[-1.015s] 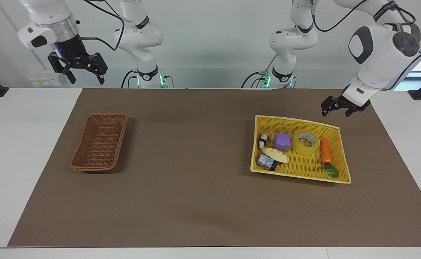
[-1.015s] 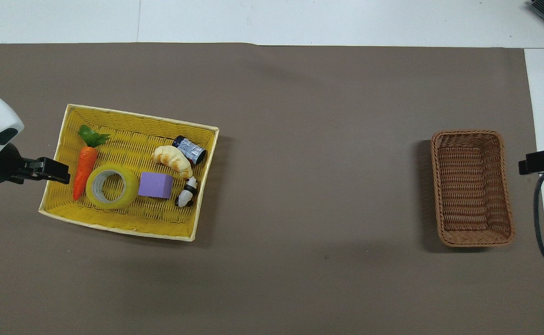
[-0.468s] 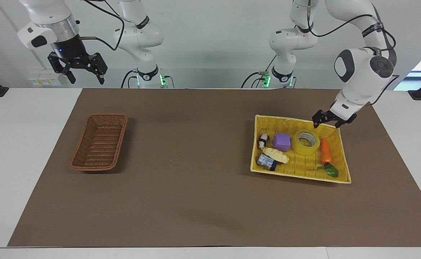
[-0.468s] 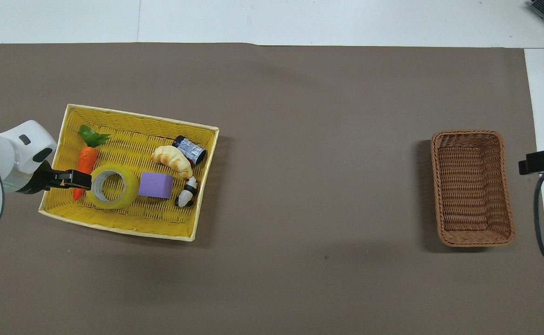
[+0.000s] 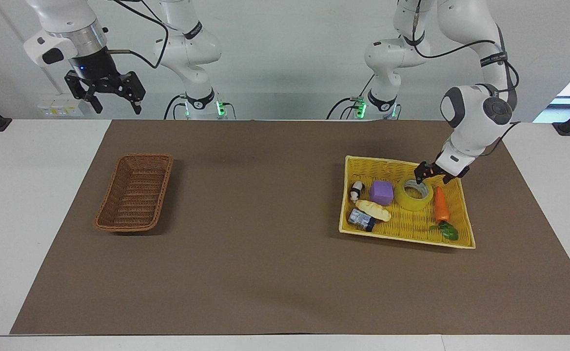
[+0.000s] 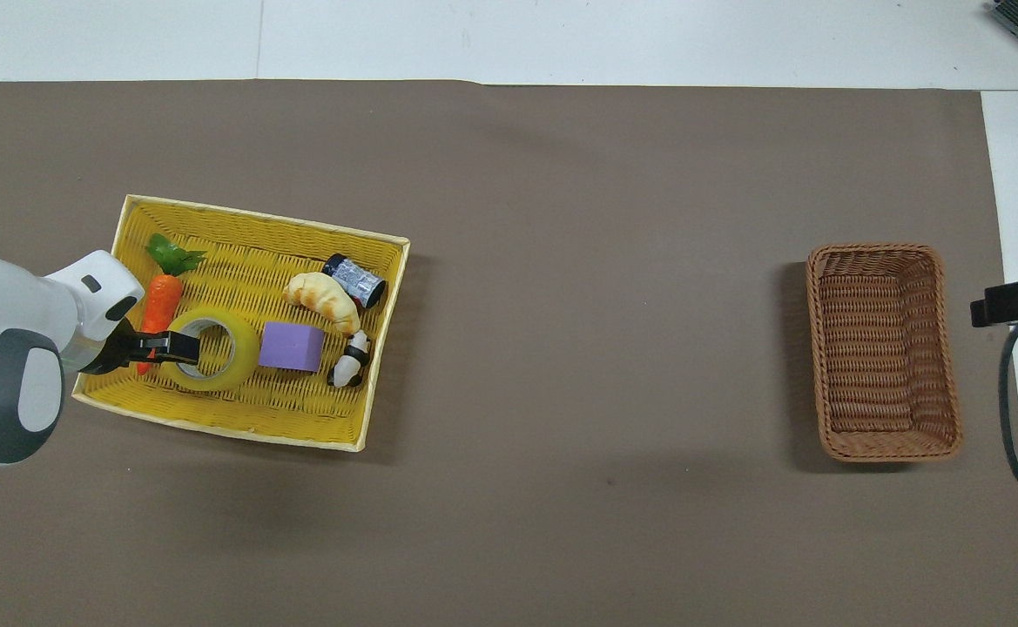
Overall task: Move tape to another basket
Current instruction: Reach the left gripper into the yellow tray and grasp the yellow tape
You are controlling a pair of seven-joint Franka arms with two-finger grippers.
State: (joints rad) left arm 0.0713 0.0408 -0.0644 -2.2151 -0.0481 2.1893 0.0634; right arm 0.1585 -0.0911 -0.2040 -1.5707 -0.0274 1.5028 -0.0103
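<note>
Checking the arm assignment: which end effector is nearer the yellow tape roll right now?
Left. The left end effector is right at the tape in the yellow tray. The right end effector waits raised near the brown basket at the right arm's end.

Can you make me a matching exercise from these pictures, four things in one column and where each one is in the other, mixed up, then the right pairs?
Things
1. tape
2. carrot
3. brown basket
4. right gripper

Places
A. on the mat toward the right arm's end of the table, nothing in it
B. in the yellow basket, between the purple cube and the carrot
C. raised, waiting near the table's right-arm end
D. in the yellow basket, beside the tape toward the left arm's end

Pairs: 1-B, 2-D, 3-A, 4-C
</note>
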